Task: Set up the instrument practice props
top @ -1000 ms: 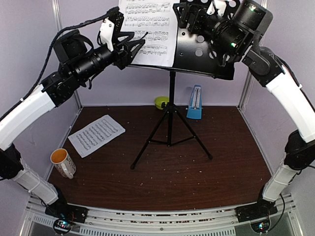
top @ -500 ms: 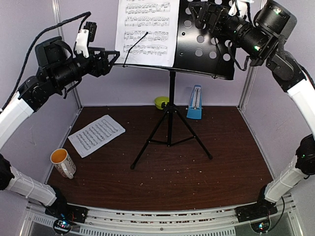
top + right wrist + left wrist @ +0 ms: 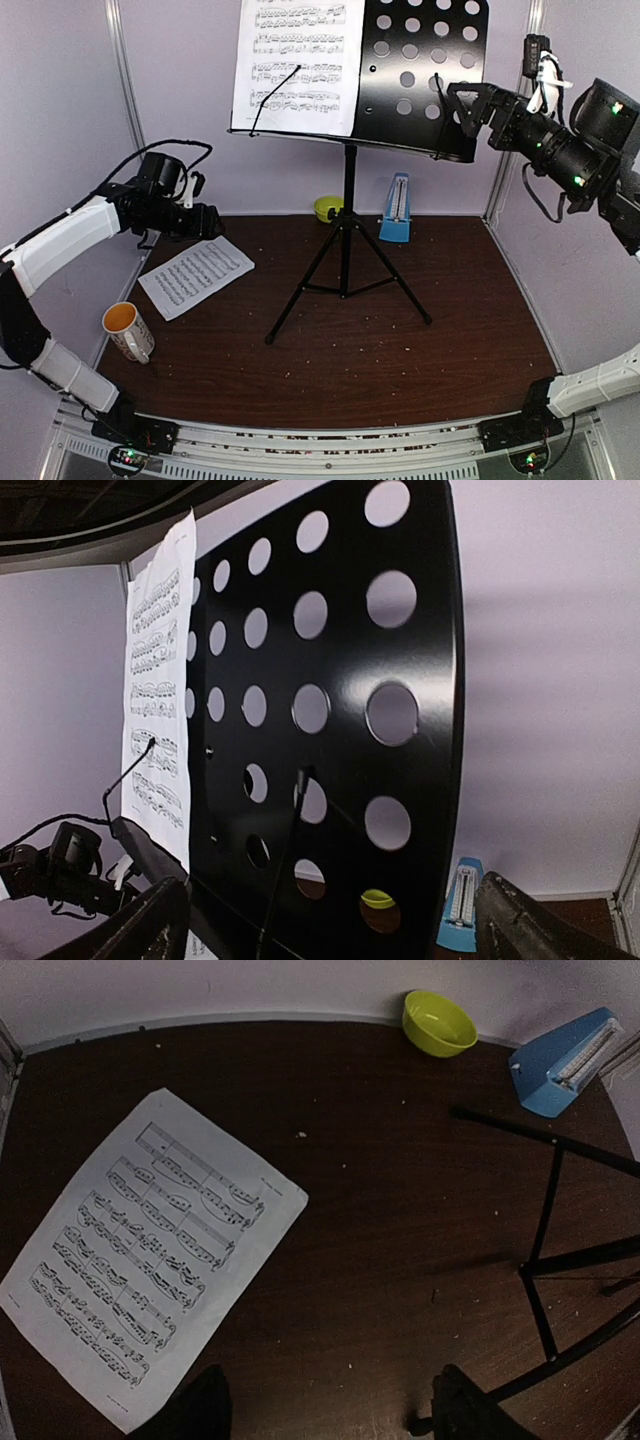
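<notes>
The black tripod music stand (image 3: 345,250) stands mid-table. Its perforated desk (image 3: 425,75) holds one sheet-music page (image 3: 295,65) on its left half, under a thin wire retainer. The second page (image 3: 195,275) lies flat on the table at the left. The blue metronome (image 3: 397,208) stands at the back behind the stand. My left gripper (image 3: 207,222) hovers open and empty above the flat page (image 3: 150,1260). My right gripper (image 3: 467,103) is open and empty, just right of the desk (image 3: 340,650) and facing it.
A lime-green bowl (image 3: 328,208) sits at the back wall beside the metronome. A white mug with an orange inside (image 3: 128,331) stands at the near left. The tripod legs (image 3: 545,1260) spread across the table's middle. Walls close in the back and both sides.
Both arms have drawn away from the stand's desk. The left has swung down and left to above the flat page. The right has pulled back to the right. The page stays on the desk.
</notes>
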